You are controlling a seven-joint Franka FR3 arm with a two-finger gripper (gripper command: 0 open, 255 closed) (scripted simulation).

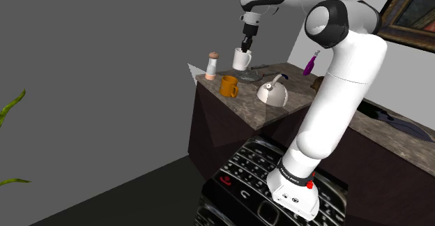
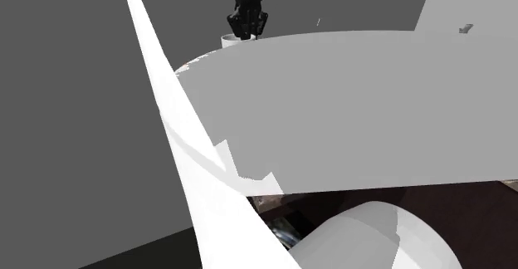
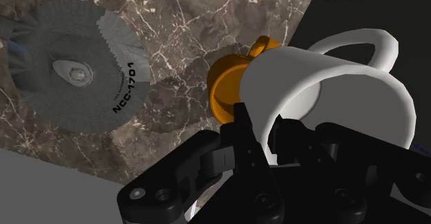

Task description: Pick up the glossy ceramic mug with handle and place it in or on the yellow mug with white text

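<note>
Fingers (image 3: 246, 131) are clenched on the wall of the white mug (image 3: 324, 77), one inside the rim and one outside, its handle on the side far from them. Just beyond the fingers and lower, the orange-yellow mug (image 3: 226, 84) stands on the marbled tabletop (image 3: 207, 22), near the held mug but apart from it. Such an off-centre pinch on a glossy wall may let the mug swivel or slip in the carry. Both mugs look close in width, so a lowering slightly off line could topple the target or leave the white mug perched and tipping.
</note>
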